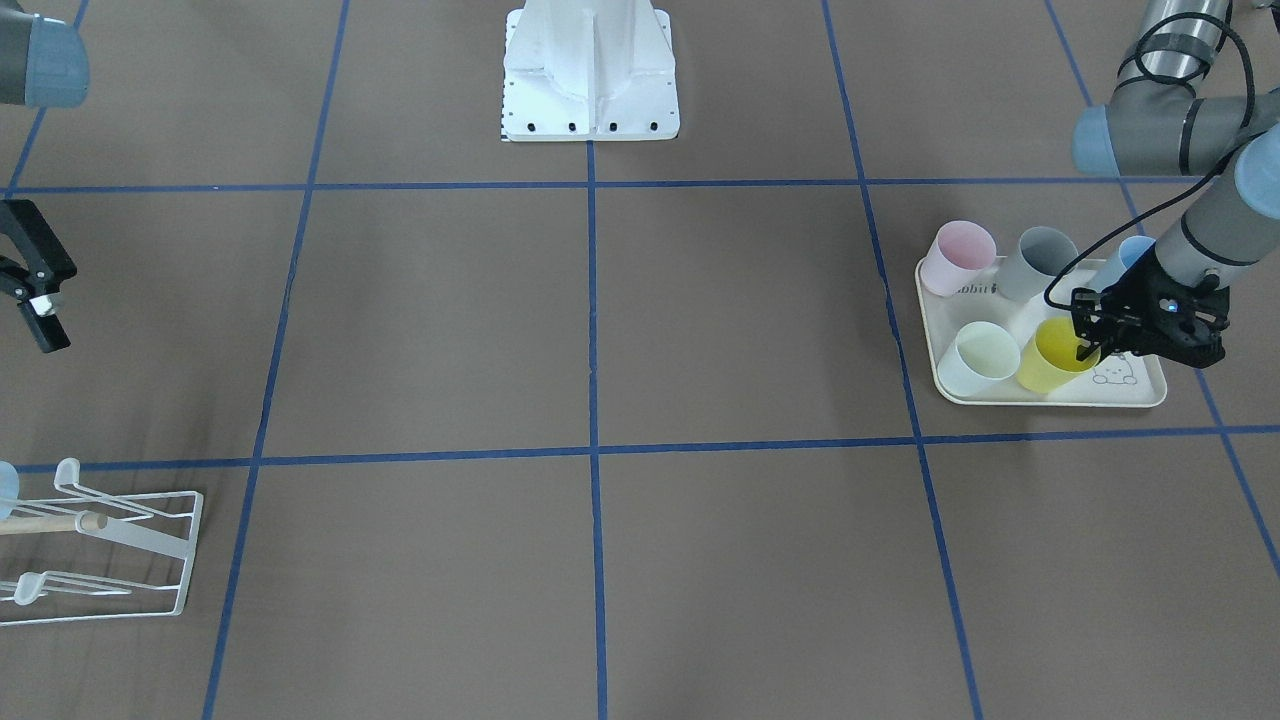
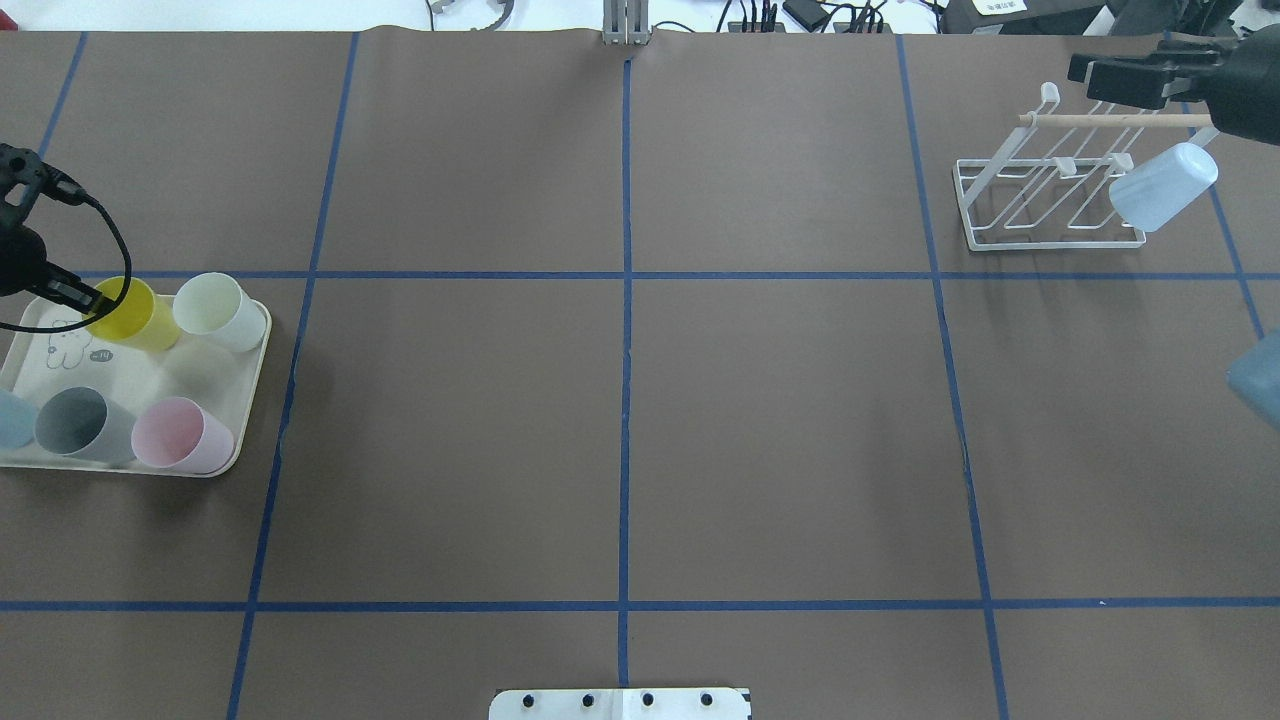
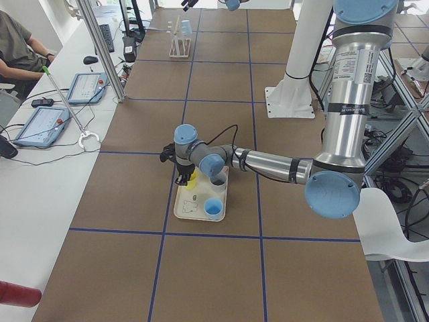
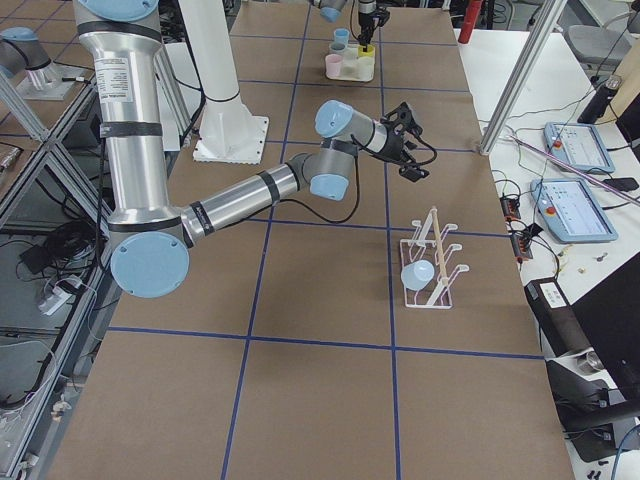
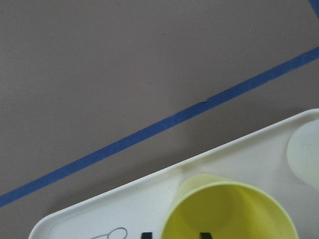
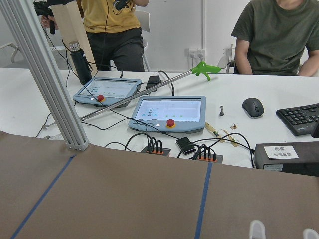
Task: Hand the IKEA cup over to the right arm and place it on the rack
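Yellow cup (image 1: 1050, 362) on the tray (image 1: 1140, 390): left gripper (image 1: 1085, 348) jaws straddle its rim, grip unclear. Overhead, unlike the left wrist view, shows right gripper (image 2: 1082, 78) near the rack (image 2: 1050, 190), jaws spread.

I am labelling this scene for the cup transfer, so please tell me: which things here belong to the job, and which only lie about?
Belong to the job: yellow cup, left gripper at its rim, right gripper, rack.
Lying about: tray, pink cup, grey cup, blue cup, pale cup, light-blue cup on the rack.
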You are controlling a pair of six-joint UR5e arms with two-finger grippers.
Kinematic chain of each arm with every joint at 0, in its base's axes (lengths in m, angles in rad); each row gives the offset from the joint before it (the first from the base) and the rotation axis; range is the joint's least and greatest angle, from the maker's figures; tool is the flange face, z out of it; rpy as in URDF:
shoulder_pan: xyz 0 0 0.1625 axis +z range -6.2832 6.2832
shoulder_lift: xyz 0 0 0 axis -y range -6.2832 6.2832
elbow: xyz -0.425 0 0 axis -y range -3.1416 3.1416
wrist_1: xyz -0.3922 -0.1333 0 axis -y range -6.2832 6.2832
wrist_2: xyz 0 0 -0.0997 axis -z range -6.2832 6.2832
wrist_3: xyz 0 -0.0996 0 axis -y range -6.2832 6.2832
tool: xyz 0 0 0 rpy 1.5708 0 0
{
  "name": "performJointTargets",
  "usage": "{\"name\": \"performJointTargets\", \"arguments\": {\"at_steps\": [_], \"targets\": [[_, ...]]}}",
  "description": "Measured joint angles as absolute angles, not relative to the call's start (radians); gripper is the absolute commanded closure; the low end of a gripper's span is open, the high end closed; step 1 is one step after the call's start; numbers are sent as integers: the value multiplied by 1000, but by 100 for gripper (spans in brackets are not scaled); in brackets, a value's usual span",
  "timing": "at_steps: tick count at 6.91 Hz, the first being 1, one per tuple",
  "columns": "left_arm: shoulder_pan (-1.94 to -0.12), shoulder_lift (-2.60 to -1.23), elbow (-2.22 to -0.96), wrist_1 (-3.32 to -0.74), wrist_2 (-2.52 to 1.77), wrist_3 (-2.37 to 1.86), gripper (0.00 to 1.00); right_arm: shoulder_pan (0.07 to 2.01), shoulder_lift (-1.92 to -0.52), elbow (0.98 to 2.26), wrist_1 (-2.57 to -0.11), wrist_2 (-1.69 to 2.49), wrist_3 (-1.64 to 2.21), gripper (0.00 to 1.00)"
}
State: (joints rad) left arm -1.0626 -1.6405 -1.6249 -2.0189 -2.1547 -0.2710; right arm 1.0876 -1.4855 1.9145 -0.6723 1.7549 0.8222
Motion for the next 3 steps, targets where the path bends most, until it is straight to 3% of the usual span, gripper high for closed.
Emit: {"name": "performJointTargets", "arguments": {"at_steps": [3], "targets": [[-1193, -1637, -1659, -2007, -2131, -269, 100, 1088, -1473, 1915, -680, 1755, 822, 0]]}}
